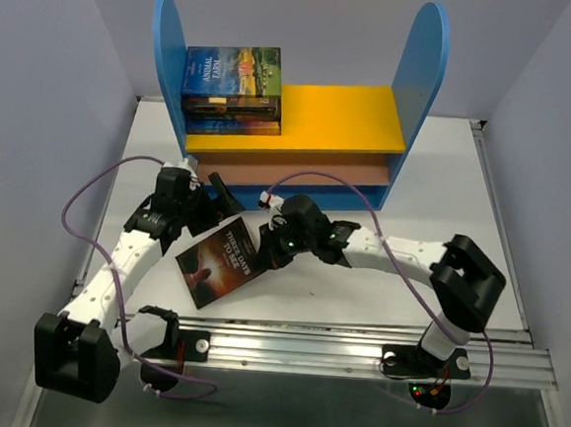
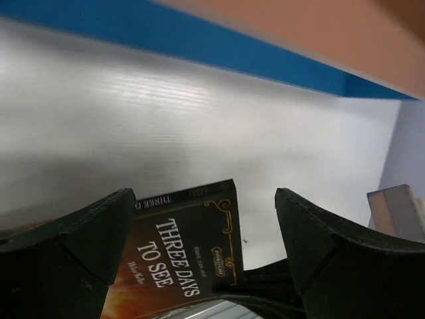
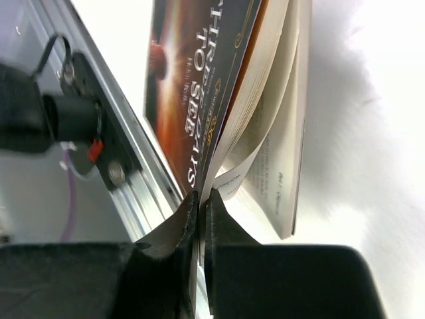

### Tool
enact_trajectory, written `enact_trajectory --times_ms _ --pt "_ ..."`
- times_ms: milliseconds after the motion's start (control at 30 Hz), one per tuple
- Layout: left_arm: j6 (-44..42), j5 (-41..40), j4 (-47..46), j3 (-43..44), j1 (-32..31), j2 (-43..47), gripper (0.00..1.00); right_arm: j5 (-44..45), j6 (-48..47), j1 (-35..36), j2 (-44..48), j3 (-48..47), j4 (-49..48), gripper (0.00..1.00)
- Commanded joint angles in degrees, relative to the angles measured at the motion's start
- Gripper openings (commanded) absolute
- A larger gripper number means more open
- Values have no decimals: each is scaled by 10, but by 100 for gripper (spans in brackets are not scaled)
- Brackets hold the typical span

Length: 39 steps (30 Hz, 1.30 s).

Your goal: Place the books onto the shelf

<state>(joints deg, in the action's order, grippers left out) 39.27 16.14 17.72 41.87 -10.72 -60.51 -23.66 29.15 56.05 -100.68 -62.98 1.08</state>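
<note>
The white worktop (image 1: pixel 446 187) carries the shelf (image 1: pixel 343 114) at its far side, with a stack of books (image 1: pixel 233 89) on the left of its yellow top board (Animal Farm uppermost). Nearer the arms sits the Three Days to See book (image 1: pixel 224 263), its cover edge pinched in the jaws of the right gripper (image 3: pixel 201 206). The left gripper (image 1: pixel 220 196) hovers just beside it, jaws spread wide.

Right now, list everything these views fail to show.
Top view: titles in the book stack under Animal Farm, too small.
Top view: back of the lower board, covered by the yellow board.
Right wrist view: whether the right gripper pinches pages of Three Days to See besides its cover, hidden by its fingers.
Left wrist view: author line on that cover, blurred.
</note>
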Motion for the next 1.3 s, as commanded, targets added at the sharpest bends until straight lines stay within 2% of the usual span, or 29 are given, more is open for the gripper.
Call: enact_trajectory --times_ms 0,133,233,333,367,400,433,467,567,667,867,967,1267 --pt "-82 103 -46 29 -14 66 99 69 -207 -19 123 16 80 1" --pt "-125 173 -129 33 -18 97 99 28 -232 -99 177 -4 182 1" --pt "-123 198 -176 17 -18 98 99 -11 -250 -144 213 -18 229 1" --pt "-101 248 -264 4 -18 79 99 -37 -245 -149 233 -49 263 1" --pt "-88 284 -323 -26 -18 74 99 -62 -241 -149 236 -56 277 1" --pt "-64 365 -475 -47 -18 60 99 -67 -234 -156 240 -76 317 1" --pt "-41 395 -531 -61 -19 51 99 -67 -233 -156 243 -86 340 1" --pt "-55 412 -559 -62 -22 44 99 -62 -232 -156 247 -95 362 1" --pt "-111 407 -526 -35 -26 9 99 -84 -218 -162 275 -117 407 1" --pt "-144 456 -525 -18 -27 -25 99 -130 -203 -162 294 -134 421 1" --pt "-226 505 -544 -49 -33 13 99 -173 -217 -162 308 -161 457 1" --pt "-215 514 -569 -66 -34 29 99 -211 -226 -162 300 -190 480 1" --pt "-211 549 -593 -64 -74 -32 99 -229 -276 -162 270 -253 517 1"
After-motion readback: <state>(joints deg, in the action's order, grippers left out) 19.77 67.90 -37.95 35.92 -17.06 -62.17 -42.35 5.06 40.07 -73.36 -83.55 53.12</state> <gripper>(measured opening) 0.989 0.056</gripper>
